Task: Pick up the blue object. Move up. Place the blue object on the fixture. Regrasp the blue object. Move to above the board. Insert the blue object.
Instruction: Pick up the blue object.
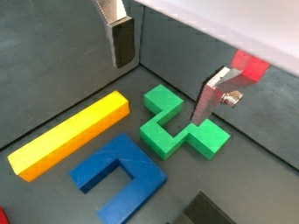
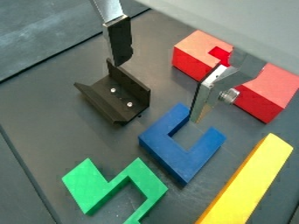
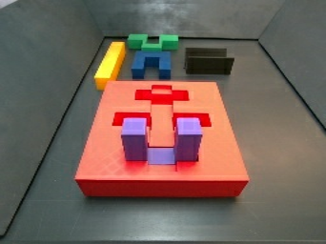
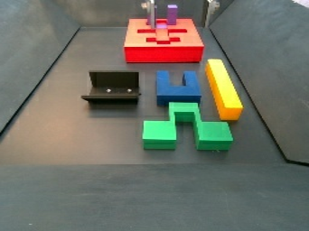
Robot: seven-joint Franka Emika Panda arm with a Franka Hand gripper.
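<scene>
The blue object [image 2: 181, 144] is a dark blue U-shaped block lying flat on the dark floor, between the fixture [image 2: 114, 98] and a yellow bar [image 2: 251, 184]. It also shows in both side views [image 3: 152, 63] [image 4: 178, 87]. My gripper [image 2: 163, 70] hangs open well above the floor, with only air between its silver fingers [image 1: 121, 39]. It touches nothing. Both finger tips show at the top edge of a side view. The fixture [image 4: 111, 88] is empty. The red board [image 3: 128, 143] lies beyond the blue object [image 1: 117, 173].
A green stepped block [image 1: 176, 127] [image 4: 182, 126] lies beside the blue object. A long yellow bar [image 1: 70, 131] [image 4: 222, 86] lies along it. A purple U-shaped block [image 3: 133, 133] stands in a recess of the board [image 4: 139, 50]. Grey walls enclose the floor.
</scene>
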